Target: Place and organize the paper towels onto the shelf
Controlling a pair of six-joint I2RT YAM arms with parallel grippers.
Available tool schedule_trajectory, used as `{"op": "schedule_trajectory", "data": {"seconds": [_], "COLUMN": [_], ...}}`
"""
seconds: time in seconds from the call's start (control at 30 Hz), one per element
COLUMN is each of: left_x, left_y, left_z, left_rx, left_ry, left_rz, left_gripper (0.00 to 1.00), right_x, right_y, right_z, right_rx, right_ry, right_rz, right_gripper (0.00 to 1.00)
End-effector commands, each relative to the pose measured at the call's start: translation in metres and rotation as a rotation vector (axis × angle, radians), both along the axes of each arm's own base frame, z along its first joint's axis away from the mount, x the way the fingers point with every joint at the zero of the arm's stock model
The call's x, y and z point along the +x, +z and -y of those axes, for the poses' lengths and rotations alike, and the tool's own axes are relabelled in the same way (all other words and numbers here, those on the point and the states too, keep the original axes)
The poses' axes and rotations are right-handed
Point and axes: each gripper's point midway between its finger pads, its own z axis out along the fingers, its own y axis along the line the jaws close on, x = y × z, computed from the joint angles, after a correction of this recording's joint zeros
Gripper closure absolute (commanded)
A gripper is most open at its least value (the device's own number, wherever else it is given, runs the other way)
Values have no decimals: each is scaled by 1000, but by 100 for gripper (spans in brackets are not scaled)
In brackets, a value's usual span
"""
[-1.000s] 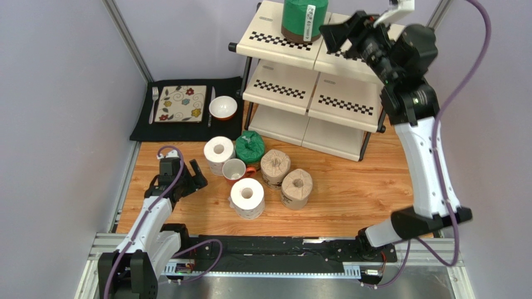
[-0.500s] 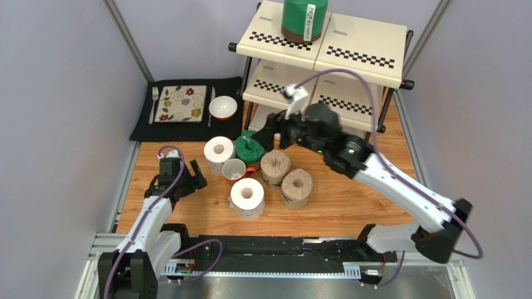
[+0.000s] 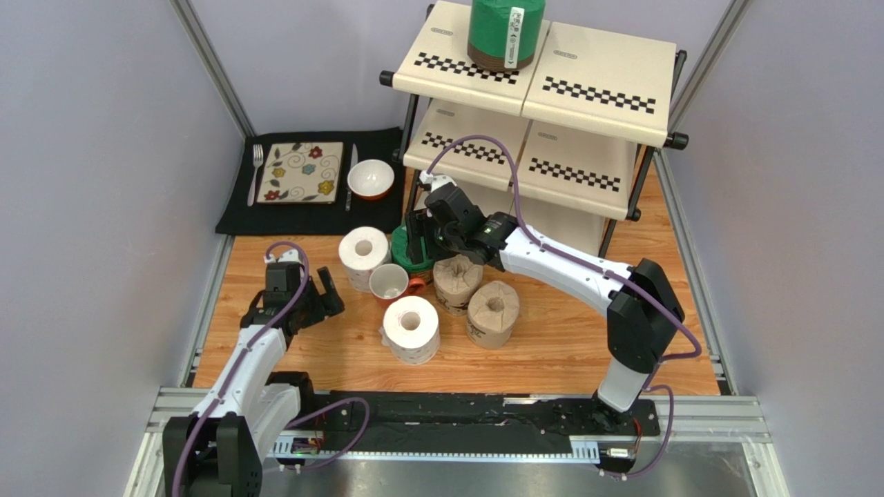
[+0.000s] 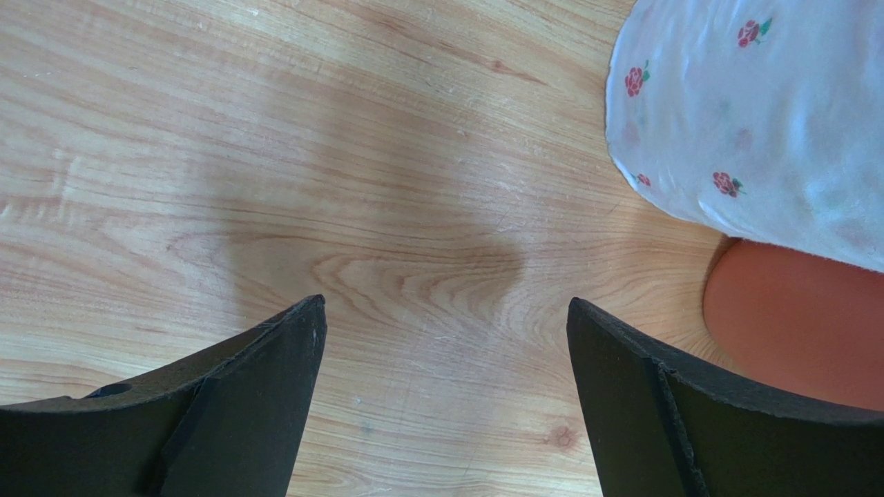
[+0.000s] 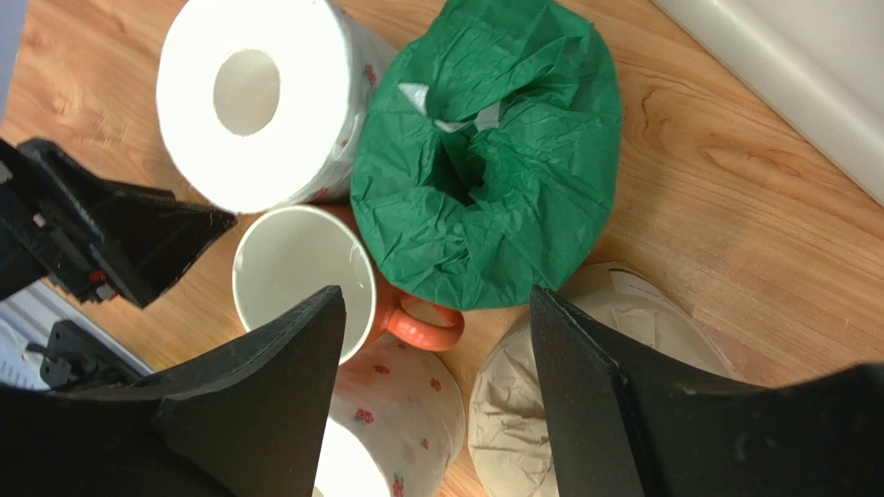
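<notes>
My left tool point(image 4: 446, 311) hangs low over the table point(image 4: 311, 155), spread wide and empty. My right arm point(image 3: 565, 271) reaches leftward, the right tool point(image 5: 436, 300) open and empty just above the green roll point(image 5: 488, 155) standing before the shelf point(image 3: 581, 88). A second green roll point(image 3: 505, 47) stands on the top tier, its white label point(image 3: 515, 23) unreadable.

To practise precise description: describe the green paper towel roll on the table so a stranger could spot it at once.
Find the three-tier shelf; on the wooden table by its lower left corner, rolls cluster around a mug. The one nearest the shelf is it: the only green-wrapped roll down there, its neighbours being white or tan.
</notes>
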Motion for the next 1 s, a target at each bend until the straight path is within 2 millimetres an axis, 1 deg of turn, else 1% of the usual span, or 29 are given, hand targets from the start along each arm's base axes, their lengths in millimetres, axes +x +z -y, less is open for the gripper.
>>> {"op": "schedule_trajectory", "data": {"seconds": [0.0,0.07,0.23,0.47,0.5,0.53,0.6,0.7,0.77,0.87,0.97], "left_x": [2,2,-1,-1,-1,-1,-1,-2,-1,-1,-1], "left_y": [5,5,3,4,4,4,4,3,4,4,4], "left_z": [3,5,8,8,8,8,8,8,8,8,8], "left_rx": [-10,-19,-34,-35,-34,-35,-34,-34,-35,-34,-34], "left_ry": [-25,-32,-37,-38,-37,-38,-38,-38,-38,-37,-38], "left_rz": [10,9,3,11,11,9,9,8,9,9,11], "left_gripper": [5,5,5,5,5,5,5,5,5,5,5], "right_x": [25,32,42,59,62,65,66,66,67,67,69], "right_y": [15,9,-3,-19,-22,-25,-27,-36,-40,-44,-48], "right_z": [2,7,10,0,-2,0,0,5,8,6,-1], "right_rx": [38,21,-17,-22,-26,-33,-47,-78,-94,-96,-88], "right_ry": [-113,-147,-186,-198,-200,-207,-214,-226,-234,-226,-201], "right_rz": [30,35,34,8,5,1,-2,-8,-8,-11,-17], "right_gripper": [31,31,31,30,31,32,35,39,40,42,48]}}
